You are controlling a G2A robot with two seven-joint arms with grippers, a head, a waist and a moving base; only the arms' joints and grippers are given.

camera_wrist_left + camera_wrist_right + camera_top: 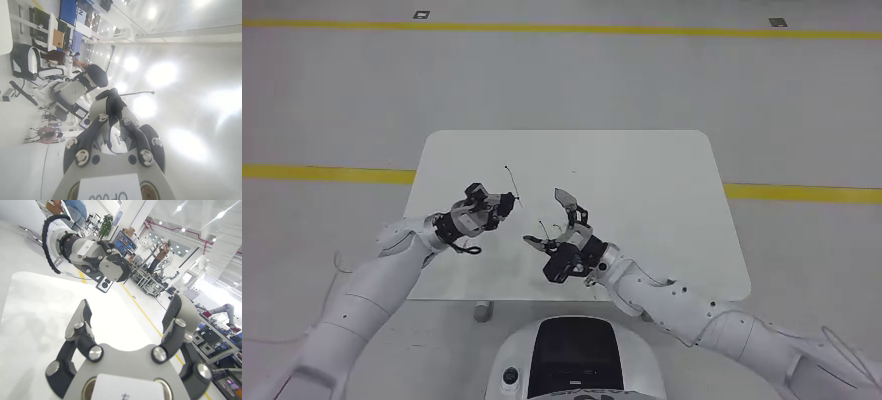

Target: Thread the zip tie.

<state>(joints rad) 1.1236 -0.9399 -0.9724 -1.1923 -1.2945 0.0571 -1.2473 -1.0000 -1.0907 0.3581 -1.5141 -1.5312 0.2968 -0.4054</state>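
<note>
The left gripper (506,205) is clamping the black zip tie (512,185) above the table (662,170) — its free length is pointing away from the robot — while the right gripper (548,218) is hovering just beside it, jaws spread wide

The white rectangular surface (662,160) looks smooth and matt. The thin black plastic zip tie (136,93) has a slight gloss. The right gripper (131,299) has matt grey plastic-looking shells, black ribbed rubbery pads (171,311) and bright polished metal pins. The left gripper (113,94) has the same matt grey shells and shiny pins.
</note>
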